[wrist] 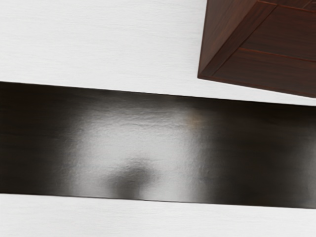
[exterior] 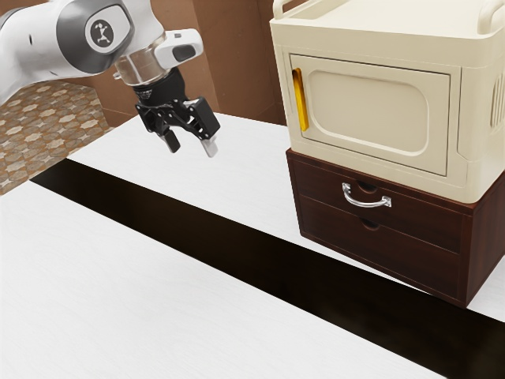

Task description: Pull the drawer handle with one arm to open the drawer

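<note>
In my exterior view the end effector (exterior: 191, 147) hangs above the white table (exterior: 150, 316), released, its two fingers standing well apart with bare space between them; it grips nothing and touches nothing, neither the table below nor the handle (exterior: 365, 204); the fingertips point downward, tilted a little, and the arm (exterior: 28, 55) comes in from the exterior view's upper left. The handle is a curved silver pull on the front of the upper drawer (exterior: 422, 222), well apart from the end effector, toward the exterior view's right; that drawer sits shut, its front flush with the dark wooden box (exterior: 483, 253), and the lower drawer (exterior: 379, 246) beneath it is shut too; on top of the box rests a cream cabinet (exterior: 371, 43), its door closed, with an upright yellow handle (exterior: 300, 100) on it. A dark band (exterior: 237, 238) runs across the table in front of the box; through my wrist view I see a lower corner of the box standing on the white surface just beside that band, and a pale, glossy patch of light lying on the band itself.
</note>
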